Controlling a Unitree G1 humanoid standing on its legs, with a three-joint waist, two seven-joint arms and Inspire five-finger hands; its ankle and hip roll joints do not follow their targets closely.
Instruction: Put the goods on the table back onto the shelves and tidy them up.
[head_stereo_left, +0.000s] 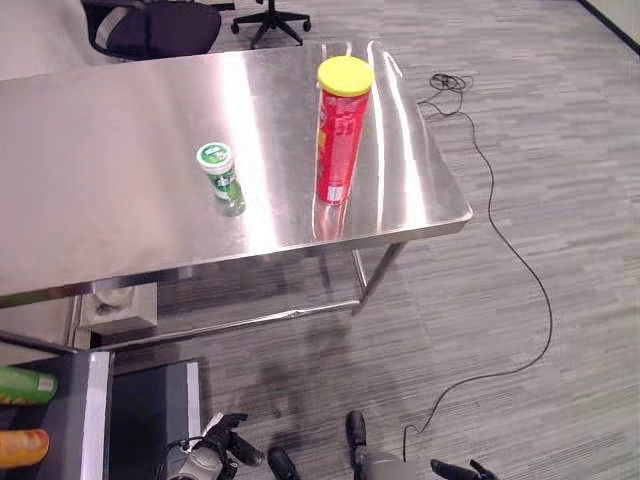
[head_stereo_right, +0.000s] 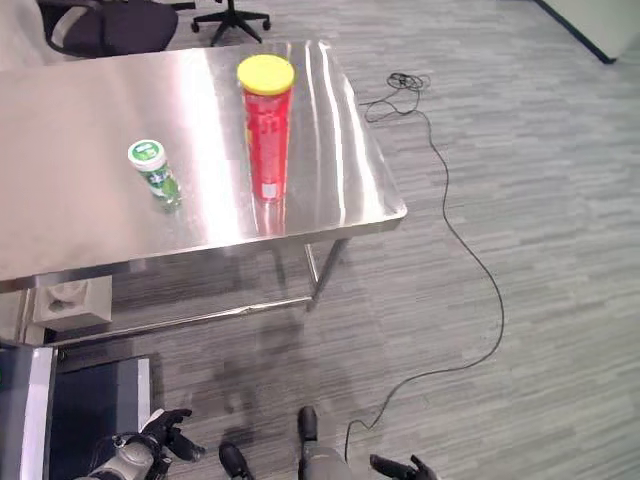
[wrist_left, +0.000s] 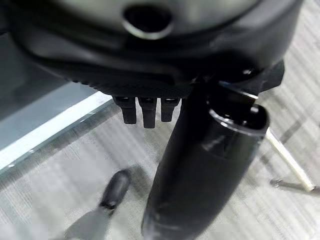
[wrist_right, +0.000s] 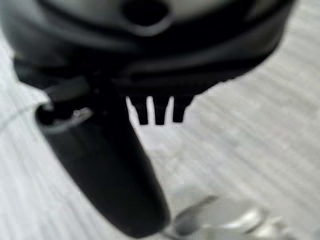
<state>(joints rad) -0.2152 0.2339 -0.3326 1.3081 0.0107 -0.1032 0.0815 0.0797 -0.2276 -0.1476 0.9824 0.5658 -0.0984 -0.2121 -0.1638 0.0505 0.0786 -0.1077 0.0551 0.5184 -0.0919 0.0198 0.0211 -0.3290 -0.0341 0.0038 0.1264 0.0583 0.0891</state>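
Stock on the brushed stainless-steel counter: one tall red cylindrical canister with a yellow lid, upright near the right edge; one small green-and-white capped bottle, upright, mid-counter, well apart from the canister. I judge both not yet shelved; nothing is in hand.

My left hand hangs low, fingers loosely straight, empty. My right hand likewise, relaxed and empty.

Surroundings: green and orange bottles on a shelf at lower left; a black office chair past the far edge.
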